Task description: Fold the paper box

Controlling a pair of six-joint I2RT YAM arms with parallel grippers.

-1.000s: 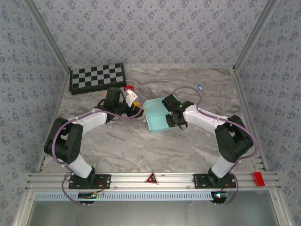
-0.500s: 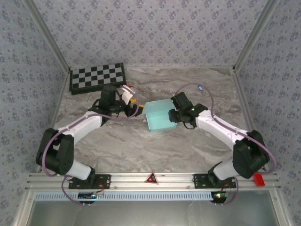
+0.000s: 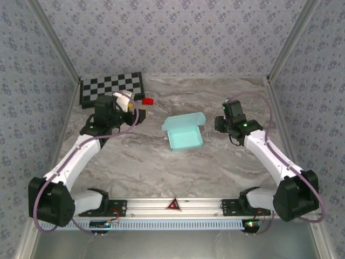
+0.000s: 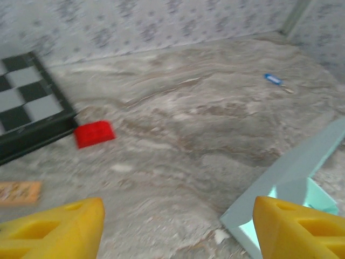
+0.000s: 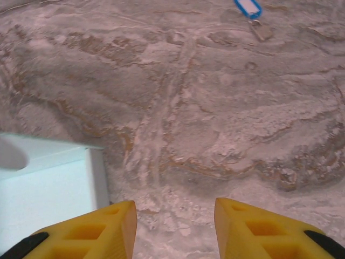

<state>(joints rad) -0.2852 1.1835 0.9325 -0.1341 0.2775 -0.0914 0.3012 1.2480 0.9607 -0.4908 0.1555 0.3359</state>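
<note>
Top view: paper box (image 3: 184, 133) lies about mid-table (image 3: 215, 162), pale blue, w/ a flap along its 12 o'clock edge. No gripper touches it.

L gripper (image 3: 125, 100) sits at approx 10 o'clock from the box, well apart, next to the checkerboard (image 3: 112, 88) in the far-left corner. Red block (image 3: 147, 101) lies just beside it, at its 3 o'clock. L wrist cam: yellow fingers (image 4: 54, 229) stand wide apart, nothing btwn them; box corner (image 4: 291, 172) at 4 o'clock in that view, red block (image 4: 94, 133) at 10 o'clock, touching or nearly touching the checkerboard (image 4: 27, 108).

R gripper (image 3: 219, 125) is at 3 o'clock from the box, near but clear of it. R wrist cam: fingers (image 5: 86, 232) apart, only bare table btwn them; box edge (image 5: 48, 183) at 8 o'clock, small blue tag (image 5: 247, 7) at 1 o'clock.
</note>
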